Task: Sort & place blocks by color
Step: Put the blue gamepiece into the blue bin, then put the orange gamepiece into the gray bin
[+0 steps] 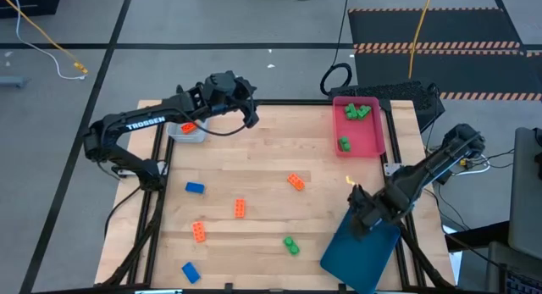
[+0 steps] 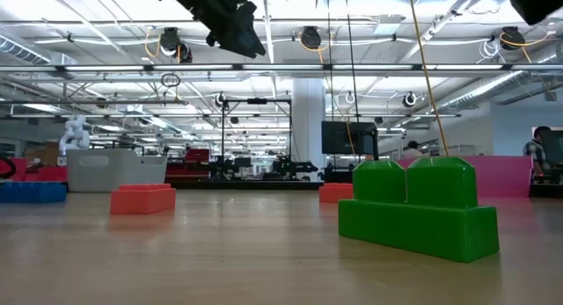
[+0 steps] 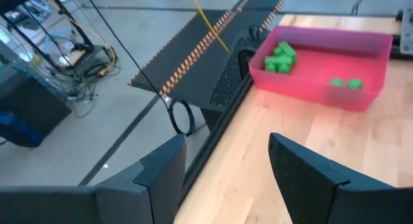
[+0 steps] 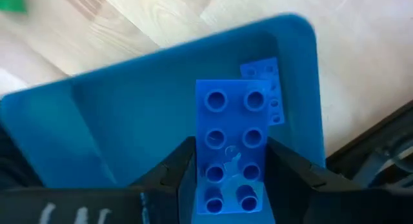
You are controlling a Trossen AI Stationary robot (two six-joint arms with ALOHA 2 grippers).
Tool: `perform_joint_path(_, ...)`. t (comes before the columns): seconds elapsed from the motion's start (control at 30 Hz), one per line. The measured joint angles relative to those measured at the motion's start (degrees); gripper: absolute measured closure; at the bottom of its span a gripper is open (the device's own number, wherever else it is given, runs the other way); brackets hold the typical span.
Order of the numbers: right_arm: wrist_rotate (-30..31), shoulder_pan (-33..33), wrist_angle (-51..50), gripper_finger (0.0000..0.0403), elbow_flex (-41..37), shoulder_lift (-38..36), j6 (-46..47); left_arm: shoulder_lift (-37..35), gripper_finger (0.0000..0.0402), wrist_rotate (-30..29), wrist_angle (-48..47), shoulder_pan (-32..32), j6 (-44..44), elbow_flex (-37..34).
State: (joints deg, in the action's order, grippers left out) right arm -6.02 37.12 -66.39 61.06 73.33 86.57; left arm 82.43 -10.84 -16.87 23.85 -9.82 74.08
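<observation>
- the right gripper (image 4: 226, 169) grips a blue studded plastic brick (image 4: 233, 146) over the dark-teal flat tray (image 1: 360, 250).
- the left gripper (image 3: 222, 169) is open above the light wooden table (image 1: 254, 180), where orange, blue and green bricks lie scattered.

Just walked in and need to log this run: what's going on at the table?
Two arms are sorting toy blocks by colour. The right gripper holds a blue block over the dark-teal tray. The left gripper, jaws open and empty, hovers near the pale tray. Green blocks lie in the pink tray; orange, blue and green ones remain on the table.
</observation>
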Motion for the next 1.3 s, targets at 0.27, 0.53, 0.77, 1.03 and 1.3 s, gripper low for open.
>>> perform_joint_path(0.27, 0.1, 3.5, 9.6, 0.024, -8.0, 0.0, 4.3, 1.9, 0.0179, 5.1, 2.2, 0.1, -0.2, 0.0)
perform_joint_path(0.53, 0.1, 3.2, 9.9, 0.0116, -11.3, -0.9, -0.2, 3.6, 0.0179, 6.3, 1.3, -0.9, 1.5, 0.0)
perform_joint_path(0.77, 0.1, -0.3, 9.8, 0.0108, -11.3, -5.3, -4.0, 3.6, 0.0179, 6.3, -1.7, -2.6, 2.7, 0.0)
perform_joint_path(1.03, 6.5, -4.1, 15.8, 0.0124, -11.3, -13.5, -7.9, 3.5, 0.0179, 6.3, -3.4, -3.6, 1.5, 0.0)
perform_joint_path(1.3, 17.5, -13.5, 24.7, 0.0124, -11.3, -15.2, -25.7, 2.2, 0.0179, 6.3, -4.4, -5.2, -0.7, 0.0)
